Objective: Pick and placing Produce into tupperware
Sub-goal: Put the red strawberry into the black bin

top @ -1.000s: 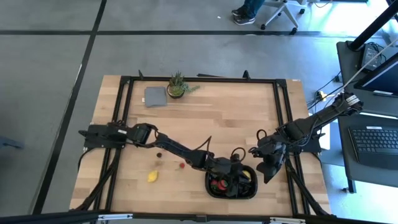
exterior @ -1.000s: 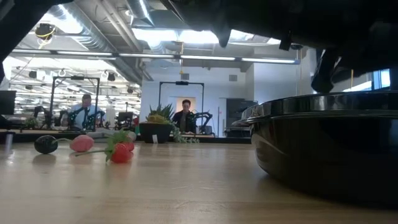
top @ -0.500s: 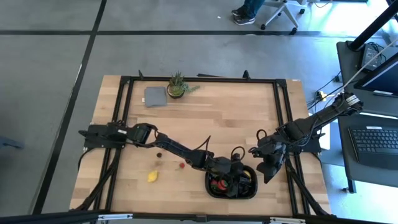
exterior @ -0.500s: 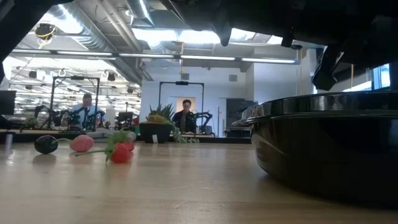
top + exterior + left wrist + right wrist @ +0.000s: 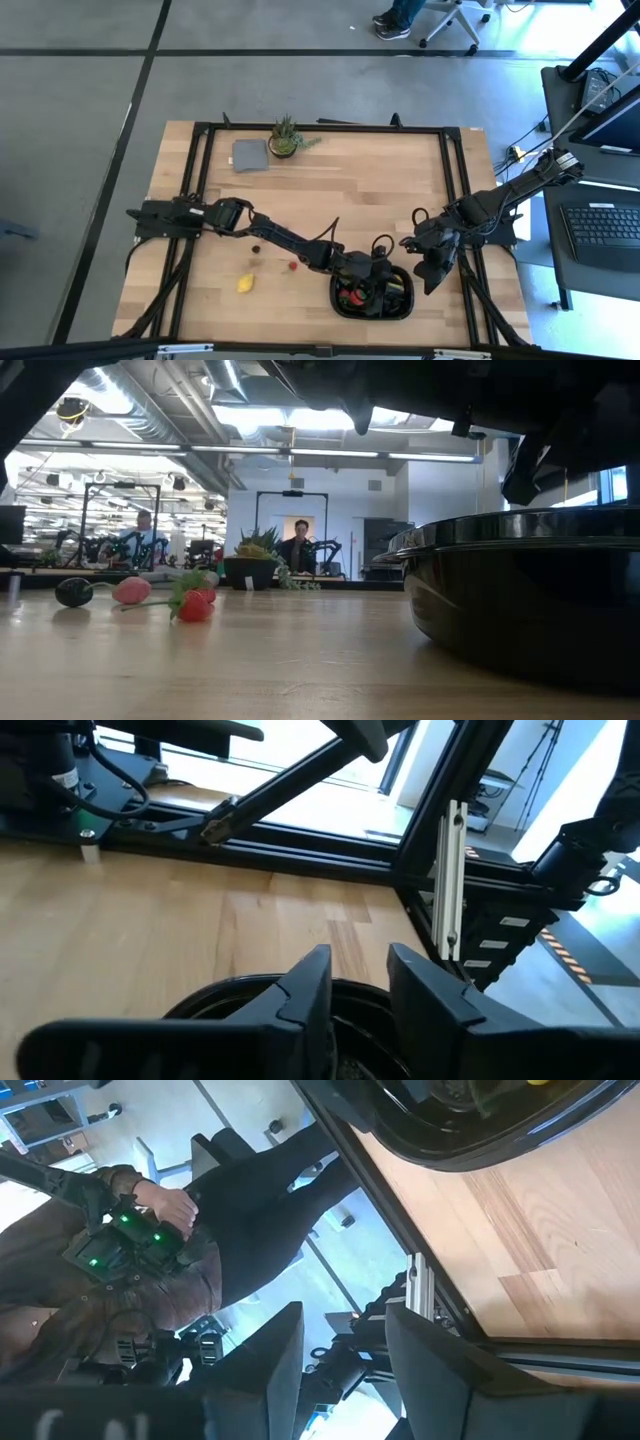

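The black tupperware tray [image 5: 400, 308] sits near the table's near edge; its dark wall [image 5: 530, 600] fills the right of the low view. Inside it lie red pieces [image 5: 350, 296] and a yellow lemon [image 5: 396, 283]. On the wood to its left rest a second lemon [image 5: 245, 284], a red strawberry [image 5: 293, 266] and a dark cherry [image 5: 256, 249]. The low view shows the cherry [image 5: 72, 592], a pink piece [image 5: 131, 590] and the strawberry [image 5: 195, 605]. My left gripper [image 5: 377, 284] hovers over the tray, open [image 5: 358, 995], with nothing between its fingers. My right gripper [image 5: 431, 270] waits just right of the tray, open [image 5: 345, 1360].
A potted plant [image 5: 285, 137] and a flat grey cloth [image 5: 249, 155] stand near the far edge. A black frame rail [image 5: 452, 180] borders the tabletop. A person [image 5: 150, 1250] stands beyond the table in the right wrist view. Bare wood lies between the plant and the tray.
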You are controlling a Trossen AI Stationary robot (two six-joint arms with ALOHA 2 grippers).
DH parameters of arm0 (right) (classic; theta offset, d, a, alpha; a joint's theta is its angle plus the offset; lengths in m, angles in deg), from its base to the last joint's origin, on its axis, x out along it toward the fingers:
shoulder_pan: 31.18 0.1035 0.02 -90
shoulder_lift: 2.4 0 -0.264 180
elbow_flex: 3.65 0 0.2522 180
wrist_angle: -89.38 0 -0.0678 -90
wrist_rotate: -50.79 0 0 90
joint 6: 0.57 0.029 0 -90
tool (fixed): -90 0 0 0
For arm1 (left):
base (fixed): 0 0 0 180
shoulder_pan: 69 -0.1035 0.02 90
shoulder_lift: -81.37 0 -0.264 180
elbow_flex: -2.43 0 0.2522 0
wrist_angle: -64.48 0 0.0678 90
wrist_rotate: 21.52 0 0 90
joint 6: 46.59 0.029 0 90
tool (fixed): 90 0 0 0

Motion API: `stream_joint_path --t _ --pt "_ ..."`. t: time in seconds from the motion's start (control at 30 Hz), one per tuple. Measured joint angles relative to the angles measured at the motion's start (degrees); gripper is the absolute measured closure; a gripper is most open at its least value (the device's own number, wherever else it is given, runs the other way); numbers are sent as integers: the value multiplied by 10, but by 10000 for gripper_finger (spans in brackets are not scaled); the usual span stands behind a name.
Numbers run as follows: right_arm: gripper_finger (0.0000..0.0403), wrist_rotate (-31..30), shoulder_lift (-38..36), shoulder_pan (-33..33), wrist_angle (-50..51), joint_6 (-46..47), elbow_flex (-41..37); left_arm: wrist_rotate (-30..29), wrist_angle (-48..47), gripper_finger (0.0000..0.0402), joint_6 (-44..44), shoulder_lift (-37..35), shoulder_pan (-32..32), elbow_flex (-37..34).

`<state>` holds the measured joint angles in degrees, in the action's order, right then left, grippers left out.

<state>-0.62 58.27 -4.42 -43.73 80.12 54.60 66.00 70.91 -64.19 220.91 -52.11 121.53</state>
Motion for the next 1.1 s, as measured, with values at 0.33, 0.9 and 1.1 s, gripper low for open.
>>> stream_joint_path --t 0.33,0.9,1.1 --pt "256 -1 0 0 0 0 0 27 -60 258 6 -15 -3 -2" --pt "256 -67 0 1 -4 -38 0 0 -842 258 -101 -309 -14 0" --pt "256 -96 0 0 -8 -61 0 -10 -936 252 -183 -321 23 -1"
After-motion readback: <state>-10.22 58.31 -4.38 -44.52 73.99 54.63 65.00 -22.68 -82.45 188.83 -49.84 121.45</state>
